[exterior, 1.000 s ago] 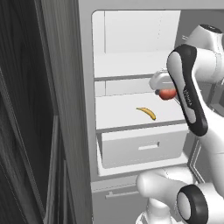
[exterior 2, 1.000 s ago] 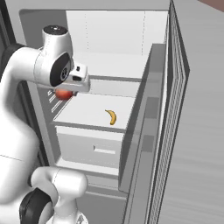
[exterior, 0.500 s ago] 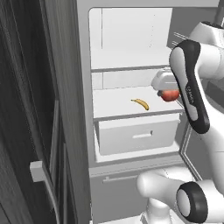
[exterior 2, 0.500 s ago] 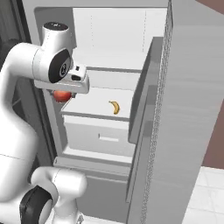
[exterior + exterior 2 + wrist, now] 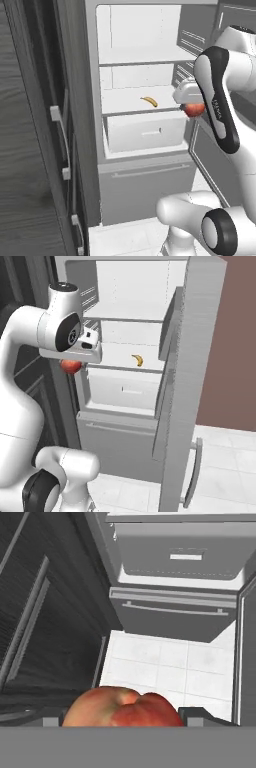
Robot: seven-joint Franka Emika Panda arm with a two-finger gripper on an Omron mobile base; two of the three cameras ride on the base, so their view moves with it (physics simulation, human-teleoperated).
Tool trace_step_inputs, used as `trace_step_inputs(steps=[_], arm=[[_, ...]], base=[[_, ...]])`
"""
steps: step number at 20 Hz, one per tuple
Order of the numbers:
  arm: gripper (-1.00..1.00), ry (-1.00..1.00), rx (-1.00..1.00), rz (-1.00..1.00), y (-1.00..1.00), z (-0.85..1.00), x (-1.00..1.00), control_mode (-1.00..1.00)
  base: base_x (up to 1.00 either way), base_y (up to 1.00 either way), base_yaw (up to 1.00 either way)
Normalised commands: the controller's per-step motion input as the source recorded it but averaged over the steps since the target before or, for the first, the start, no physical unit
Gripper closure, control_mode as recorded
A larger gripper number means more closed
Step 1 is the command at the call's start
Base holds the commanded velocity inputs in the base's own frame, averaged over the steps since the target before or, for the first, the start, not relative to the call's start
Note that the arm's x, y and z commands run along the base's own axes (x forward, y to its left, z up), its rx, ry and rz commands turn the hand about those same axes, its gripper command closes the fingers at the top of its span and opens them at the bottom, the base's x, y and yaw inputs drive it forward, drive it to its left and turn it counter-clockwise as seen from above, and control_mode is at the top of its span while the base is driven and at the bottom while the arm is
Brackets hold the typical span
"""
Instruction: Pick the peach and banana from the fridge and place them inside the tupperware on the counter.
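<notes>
Your gripper (image 5: 122,714) is clamped on the peach (image 5: 122,708), held outside the fridge (image 5: 145,75); the banana (image 5: 149,101) lies on the shelf.

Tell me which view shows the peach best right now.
The hand view: the peach fills the foreground between the gripper fingertips. In the left base view it peeks from behind the arm; in the right base view it sits partly under the hand.
</notes>
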Motion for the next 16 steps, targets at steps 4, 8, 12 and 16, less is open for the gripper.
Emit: trace_step_inputs(steps=[4, 8, 12, 16], arm=[[1.00, 0.00, 0.00, 0.00, 0.00, 0.00, 0.00, 1.00], [1.00, 0.00, 0.00, 0.00, 0.00, 0.00, 0.00, 1.00], [1.00, 0.00, 0.00, 0.00, 0.00, 0.00, 0.00, 1.00], [1.00, 0.00, 0.00, 0.00, 0.00, 0.00, 0.00, 1.00]], base=[[-0.89, -0.01, 0.00], [-0.71, -0.13, 0.07], [-0.47, -0.23, 0.19], [-0.31, -0.09, 0.30]])
